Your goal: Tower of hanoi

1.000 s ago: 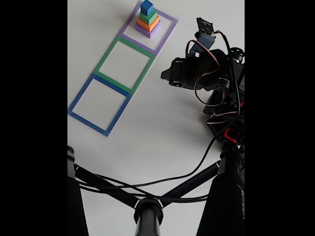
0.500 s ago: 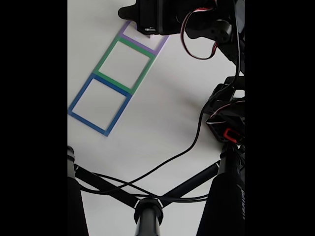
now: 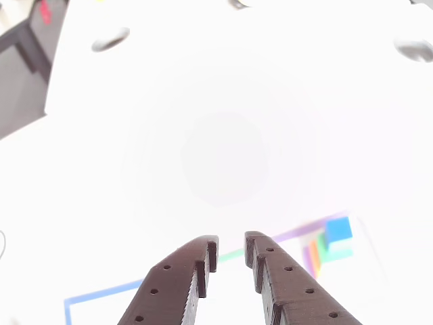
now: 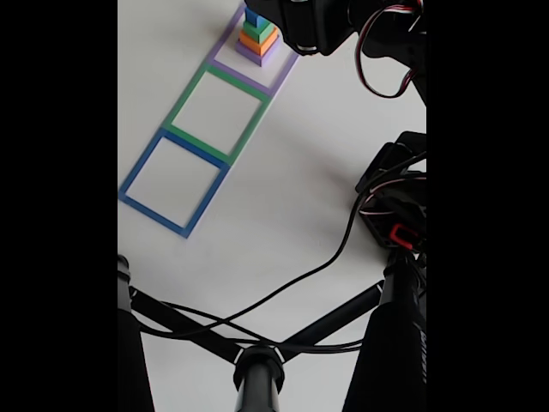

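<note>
Standing nearest in the fixed view: a black tripod with cables over a white table. Beyond it, three outlined squares in a row: blue square, green square, purple square. Inside the purple square: the tower of hanoi, stacked purple, orange, green, blue. Gripper in the other view: narrowly parted, empty, left of the tower. Room beyond overexposed.

You see three taped squares, purple, green and blue, on a white table.
</note>
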Motion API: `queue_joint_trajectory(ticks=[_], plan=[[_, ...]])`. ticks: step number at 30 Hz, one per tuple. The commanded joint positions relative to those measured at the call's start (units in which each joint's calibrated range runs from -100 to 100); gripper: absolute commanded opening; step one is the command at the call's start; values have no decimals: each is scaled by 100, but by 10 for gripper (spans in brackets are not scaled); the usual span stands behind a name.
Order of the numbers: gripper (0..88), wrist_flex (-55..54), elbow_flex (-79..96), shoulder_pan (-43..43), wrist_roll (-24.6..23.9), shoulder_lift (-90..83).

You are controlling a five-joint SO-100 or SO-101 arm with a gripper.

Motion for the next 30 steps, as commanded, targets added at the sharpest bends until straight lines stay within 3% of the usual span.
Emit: queue_joint_trajectory(ticks=[1, 5, 7, 11, 18, 23, 30], plan=[[36, 84, 730, 645, 1620, -688], [113, -21, 1512, 1239, 2668, -1092], [210, -296, 1994, 1498, 2956, -1318], [291, -1041, 3021, 1795, 2956, -1811], [330, -2458, 4449, 2093, 2956, -2045], [390, -4563, 5794, 2169, 2956, -1835], [377, -6709, 6785, 2198, 2956, -890]])
